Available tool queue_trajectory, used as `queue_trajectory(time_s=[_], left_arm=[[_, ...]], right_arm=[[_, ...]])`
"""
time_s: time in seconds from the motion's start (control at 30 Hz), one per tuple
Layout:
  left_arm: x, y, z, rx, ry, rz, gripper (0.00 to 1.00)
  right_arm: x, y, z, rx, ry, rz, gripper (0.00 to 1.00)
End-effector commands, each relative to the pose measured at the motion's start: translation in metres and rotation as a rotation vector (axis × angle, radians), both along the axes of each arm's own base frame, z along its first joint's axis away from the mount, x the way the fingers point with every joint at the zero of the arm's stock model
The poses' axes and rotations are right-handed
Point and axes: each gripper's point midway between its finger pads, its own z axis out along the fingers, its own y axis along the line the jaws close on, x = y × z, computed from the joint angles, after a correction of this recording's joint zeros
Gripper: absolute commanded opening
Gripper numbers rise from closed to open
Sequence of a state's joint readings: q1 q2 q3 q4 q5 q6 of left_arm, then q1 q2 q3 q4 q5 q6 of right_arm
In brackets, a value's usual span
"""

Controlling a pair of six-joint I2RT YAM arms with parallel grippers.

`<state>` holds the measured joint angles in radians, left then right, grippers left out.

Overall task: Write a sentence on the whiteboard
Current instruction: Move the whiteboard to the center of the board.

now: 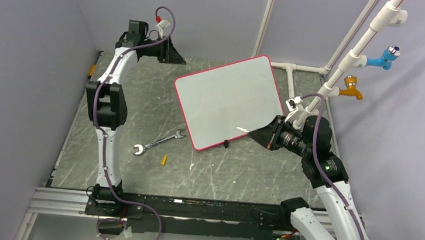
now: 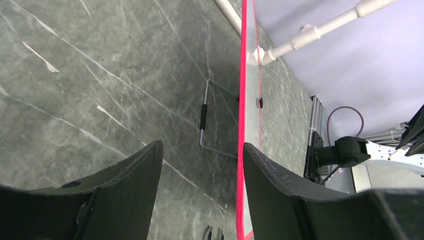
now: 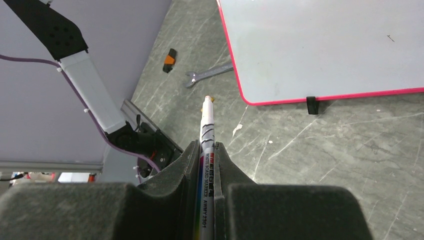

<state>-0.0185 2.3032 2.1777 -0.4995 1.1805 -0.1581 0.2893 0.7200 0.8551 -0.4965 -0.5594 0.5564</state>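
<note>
The whiteboard (image 1: 226,101) lies tilted on the table, white with a red rim, and no sentence shows on its face. My right gripper (image 1: 261,135) is shut on a white whiteboard marker (image 3: 207,130). The marker's tip (image 1: 240,128) points left over the board's near edge. In the right wrist view the whiteboard (image 3: 320,45) fills the upper right. My left gripper (image 1: 169,51) hangs at the board's far left corner. In the left wrist view it (image 2: 202,145) stands open, with the board's red rim (image 2: 242,100) seen edge-on just inside the right finger.
A wrench (image 1: 158,142) and a small orange cap (image 1: 164,160) lie on the table left of the board. A black clip foot (image 1: 226,143) sits on the near rim. White pipes carrying a blue tap (image 1: 384,57) and an orange tap (image 1: 351,89) stand at the back right.
</note>
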Motion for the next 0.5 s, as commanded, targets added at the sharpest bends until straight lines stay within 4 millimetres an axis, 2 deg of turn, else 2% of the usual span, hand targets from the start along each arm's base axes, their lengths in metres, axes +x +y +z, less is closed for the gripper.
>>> queue_trajectory(time_s=[0.0, 0.47], left_arm=[[-0.006, -0.020, 0.006, 0.002, -0.044, -0.068, 0.65], [-0.017, -0.050, -0.008, 0.004, -0.023, -0.139, 0.58]], right_arm=[[-0.003, -0.001, 0.002, -0.004, -0.027, 0.008, 0.00], [-0.008, -0.004, 0.003, -0.019, -0.038, 0.010, 0.00]])
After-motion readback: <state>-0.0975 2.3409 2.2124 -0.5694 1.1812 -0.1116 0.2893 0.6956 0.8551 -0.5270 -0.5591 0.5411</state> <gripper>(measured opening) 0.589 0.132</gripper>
